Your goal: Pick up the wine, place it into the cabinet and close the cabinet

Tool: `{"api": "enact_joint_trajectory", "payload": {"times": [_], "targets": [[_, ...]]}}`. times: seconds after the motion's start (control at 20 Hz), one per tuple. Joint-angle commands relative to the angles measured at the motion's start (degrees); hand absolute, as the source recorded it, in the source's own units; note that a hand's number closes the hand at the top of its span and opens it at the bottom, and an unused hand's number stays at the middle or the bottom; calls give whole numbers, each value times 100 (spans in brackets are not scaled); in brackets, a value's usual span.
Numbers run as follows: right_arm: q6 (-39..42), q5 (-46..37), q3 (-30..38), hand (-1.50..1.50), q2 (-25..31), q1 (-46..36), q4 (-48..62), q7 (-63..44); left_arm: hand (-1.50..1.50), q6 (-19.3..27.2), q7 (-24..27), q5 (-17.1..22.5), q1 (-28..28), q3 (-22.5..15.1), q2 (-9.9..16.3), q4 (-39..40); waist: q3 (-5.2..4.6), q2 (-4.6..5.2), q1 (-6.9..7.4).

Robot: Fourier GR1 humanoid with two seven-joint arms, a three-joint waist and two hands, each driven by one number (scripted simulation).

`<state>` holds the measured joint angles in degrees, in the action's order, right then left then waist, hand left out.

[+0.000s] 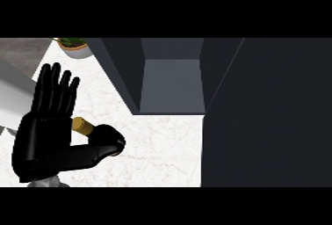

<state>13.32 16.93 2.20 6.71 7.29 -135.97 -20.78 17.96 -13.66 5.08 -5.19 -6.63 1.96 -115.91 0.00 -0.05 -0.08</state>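
Wine (82,125): its gold top and part of its black body show behind the left hand (45,140).
Fingers (55,88): straight, holding nothing.
Risk: the thumb may topple the bottle on the table (162,149).
Cabinet (170,83): open.

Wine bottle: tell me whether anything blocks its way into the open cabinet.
Nothing visible blocks it. The wine bottle stands on the counter behind the left hand; bare counter runs from it to the open cabinet, whose door is swung aside to the right.

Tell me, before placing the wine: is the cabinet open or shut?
Open: the cabinet shows its grey inside, and its dark door is swung out at right.
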Motion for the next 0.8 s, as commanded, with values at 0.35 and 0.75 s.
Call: {"api": "enact_joint_trajectory", "payload": {"times": [0.35,0.75], "targets": [[-101,-101,-28,-150,-150,-138,-260,-227,-150,-437,790,151,599,414,39,441,-1,2,0],[-89,-616,-524,-150,-429,-29,-94,-15,-150,-792,969,385,1178,666,95,577,0,1,11]]}}
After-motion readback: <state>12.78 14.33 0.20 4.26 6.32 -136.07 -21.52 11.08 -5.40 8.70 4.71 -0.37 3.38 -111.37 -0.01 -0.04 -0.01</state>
